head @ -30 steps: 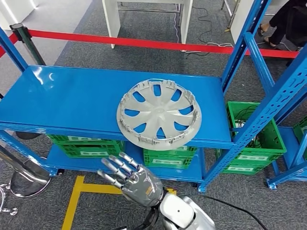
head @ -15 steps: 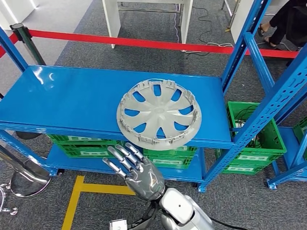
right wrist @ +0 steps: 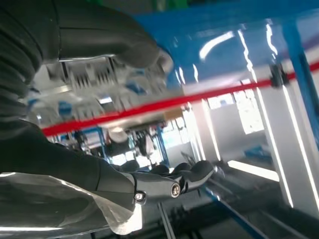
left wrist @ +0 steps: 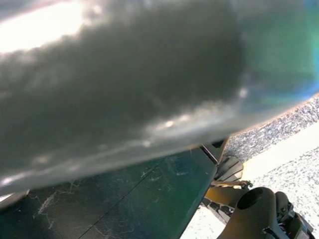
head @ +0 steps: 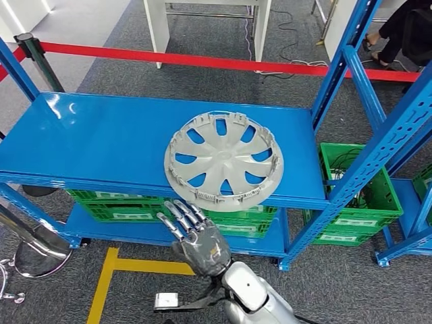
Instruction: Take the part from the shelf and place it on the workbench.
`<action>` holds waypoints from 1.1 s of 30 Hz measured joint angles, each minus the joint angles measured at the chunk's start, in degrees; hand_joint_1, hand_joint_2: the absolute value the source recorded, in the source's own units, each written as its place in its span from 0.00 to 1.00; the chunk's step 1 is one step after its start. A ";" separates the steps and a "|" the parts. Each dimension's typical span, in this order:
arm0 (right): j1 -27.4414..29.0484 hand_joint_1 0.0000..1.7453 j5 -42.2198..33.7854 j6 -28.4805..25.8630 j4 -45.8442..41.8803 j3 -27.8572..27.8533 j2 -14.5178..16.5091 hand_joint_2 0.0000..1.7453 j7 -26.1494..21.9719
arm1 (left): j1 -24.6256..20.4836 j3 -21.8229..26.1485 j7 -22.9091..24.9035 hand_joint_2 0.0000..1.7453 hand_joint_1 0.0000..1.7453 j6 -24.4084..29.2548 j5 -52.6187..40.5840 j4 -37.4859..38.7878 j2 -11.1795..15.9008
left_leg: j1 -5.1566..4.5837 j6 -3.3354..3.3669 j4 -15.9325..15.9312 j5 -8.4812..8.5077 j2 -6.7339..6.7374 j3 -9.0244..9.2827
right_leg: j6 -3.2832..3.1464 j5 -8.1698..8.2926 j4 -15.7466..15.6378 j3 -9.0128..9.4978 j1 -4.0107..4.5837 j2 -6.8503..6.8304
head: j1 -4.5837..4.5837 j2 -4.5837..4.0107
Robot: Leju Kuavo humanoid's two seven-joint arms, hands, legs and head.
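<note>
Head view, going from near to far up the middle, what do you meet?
Right hand → wheel cover on the blue shelf → red barrier tape → white table legs.

Right hand (right wrist: 94,114) open below the hubcap rim (right wrist: 105,79)

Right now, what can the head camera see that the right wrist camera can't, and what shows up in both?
Only the head view takes in the whole scene: the full silver hubcap lying flat at the front edge of the blue shelf, the green crates underneath, and the yellow floor tape.

Only the right wrist view looks up close, from behind the right hand, along its dark fingers toward the hubcap's clip-lined rim.

Both share the hubcap, the blue shelf, the red barrier tape and the right hand, open and just short of the hubcap.
</note>
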 joint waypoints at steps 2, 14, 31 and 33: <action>-1.70 0.00 -0.48 -0.01 3.81 1.44 0.04 1.00 2.14 | 0.05 0.00 -0.07 0.00 0.00 0.01 0.21 0.00 0.02 | 0.00 0.00 0.00 0.01 0.00 0.00 | 0.00 0.00 0.00 0.01 0.00 -0.01 | -0.01 0.00; -7.61 0.00 -0.90 -0.06 16.50 6.39 0.65 1.00 7.64 | 0.16 -0.23 -0.12 0.00 0.00 -0.05 0.59 0.02 0.14 | 0.00 0.00 0.00 0.00 -0.01 -0.02 | 0.00 0.00 0.01 -0.02 0.00 -0.03 | -0.01 0.00; -10.53 0.00 0.97 -0.12 19.23 4.57 0.65 1.00 10.29 | 0.25 -1.74 0.03 0.00 0.00 -0.53 0.80 0.07 0.18 | 0.00 0.00 0.00 0.01 -0.01 -0.02 | 0.00 0.00 0.01 -0.03 0.00 -0.03 | -0.01 0.00; -10.71 0.00 1.41 -0.12 19.17 3.83 0.65 1.00 10.43 | 0.27 -1.86 0.03 0.00 0.00 -0.61 0.79 0.10 0.19 | 0.00 0.00 0.00 0.01 -0.01 -0.02 | 0.00 0.00 0.01 -0.03 0.00 -0.03 | -0.01 0.00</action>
